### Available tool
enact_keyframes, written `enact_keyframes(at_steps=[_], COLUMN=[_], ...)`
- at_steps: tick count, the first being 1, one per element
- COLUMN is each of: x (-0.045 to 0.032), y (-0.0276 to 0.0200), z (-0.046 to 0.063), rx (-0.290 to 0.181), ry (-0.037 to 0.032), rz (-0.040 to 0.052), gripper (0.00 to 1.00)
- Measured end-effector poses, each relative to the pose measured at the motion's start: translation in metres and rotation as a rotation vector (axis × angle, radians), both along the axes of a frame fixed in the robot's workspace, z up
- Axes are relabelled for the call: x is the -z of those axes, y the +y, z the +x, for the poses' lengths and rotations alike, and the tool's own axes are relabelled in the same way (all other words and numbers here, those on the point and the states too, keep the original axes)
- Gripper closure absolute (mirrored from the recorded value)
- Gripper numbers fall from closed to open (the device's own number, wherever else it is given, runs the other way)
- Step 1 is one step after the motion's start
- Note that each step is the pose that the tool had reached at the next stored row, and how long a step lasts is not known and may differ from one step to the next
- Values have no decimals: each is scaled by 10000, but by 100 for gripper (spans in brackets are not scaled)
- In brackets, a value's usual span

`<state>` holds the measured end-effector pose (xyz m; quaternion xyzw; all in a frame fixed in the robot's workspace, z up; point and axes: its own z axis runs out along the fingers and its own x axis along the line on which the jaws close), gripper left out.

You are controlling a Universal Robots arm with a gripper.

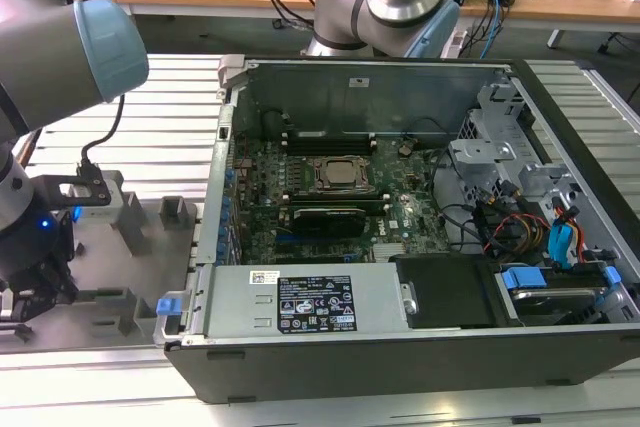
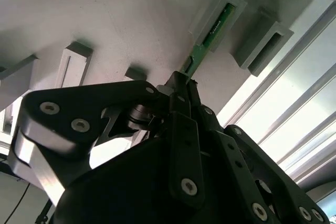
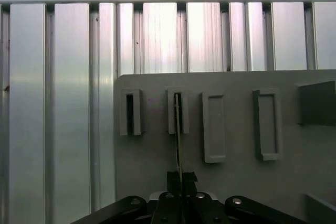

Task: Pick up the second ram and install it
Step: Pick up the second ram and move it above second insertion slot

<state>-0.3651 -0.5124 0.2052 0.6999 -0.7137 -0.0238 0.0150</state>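
Note:
The second ram (image 2: 212, 32) is a thin green board. Its far end stands in the slot of a grey tray block (image 2: 202, 17). My gripper (image 2: 181, 85) is shut on its near end. In the first wrist view the ram (image 3: 178, 145) shows edge-on, running from a tray slot (image 3: 178, 111) down to the gripper (image 3: 181, 179). In the exterior view the gripper (image 1: 30, 297) hangs low over the grey tray (image 1: 110, 247) at that view's left, beside the open computer case (image 1: 230, 197).
The motherboard (image 1: 400, 212) lies inside the case with the metal processor (image 1: 340, 175) between long black slots (image 1: 330, 137). More grey blocks (image 3: 214, 127) stand on the tray. Ribbed aluminium table (image 3: 63, 103) surrounds it. Cables and a drive cage (image 1: 540, 217) fill the case's right side.

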Motion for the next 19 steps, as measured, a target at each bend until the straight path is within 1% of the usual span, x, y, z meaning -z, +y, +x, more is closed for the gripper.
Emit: enact_keyframes(at_steps=[7, 14, 19], x=[-59, -150, -192], y=[0, 0, 0], z=[1, 1, 2], rx=[0, 0, 0], ry=[1, 0, 0], rz=[0, 0, 0], gripper=[86, 86, 86])
